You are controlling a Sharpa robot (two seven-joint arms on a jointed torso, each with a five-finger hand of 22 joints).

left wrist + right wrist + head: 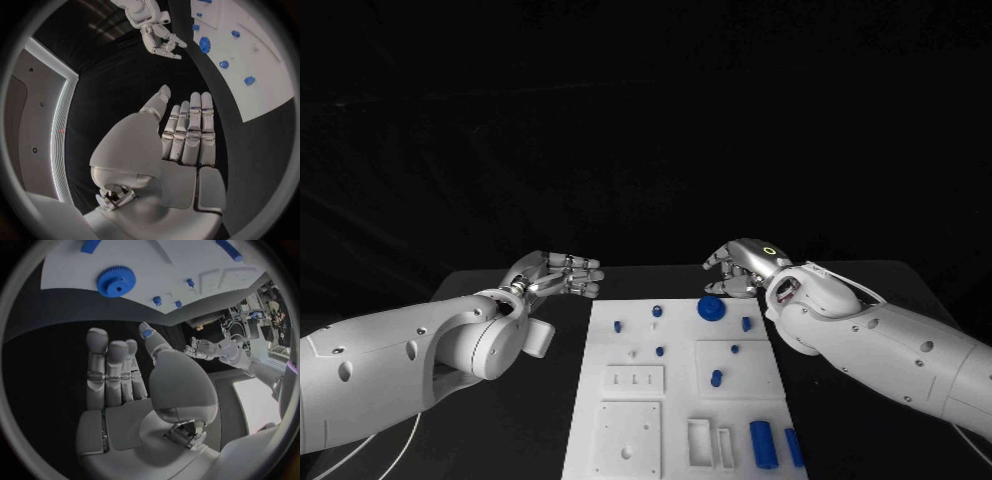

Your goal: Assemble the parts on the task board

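The white task board [678, 400] lies in the middle of the table. A blue gear [711, 308] sits near its far edge, with small blue pegs [655, 312] scattered around it. Two blue blocks [762, 445] lie at the near right corner. My left hand [560, 275] hovers beyond the board's far left corner, holding nothing, with its fingers straight and together [187, 132]. My right hand [744, 264] hangs just past the far edge, behind the gear [115, 281], and its fingers [109, 367] are curled and empty. A blue spot shows at its thumb tip; I cannot tell what it is.
Recessed white slots and pockets [635, 380] mark the board's near half. Black table [545, 420] surrounds the board on both sides. Each wrist view shows the other hand across the table: the right hand [159, 40] and the left hand [215, 347].
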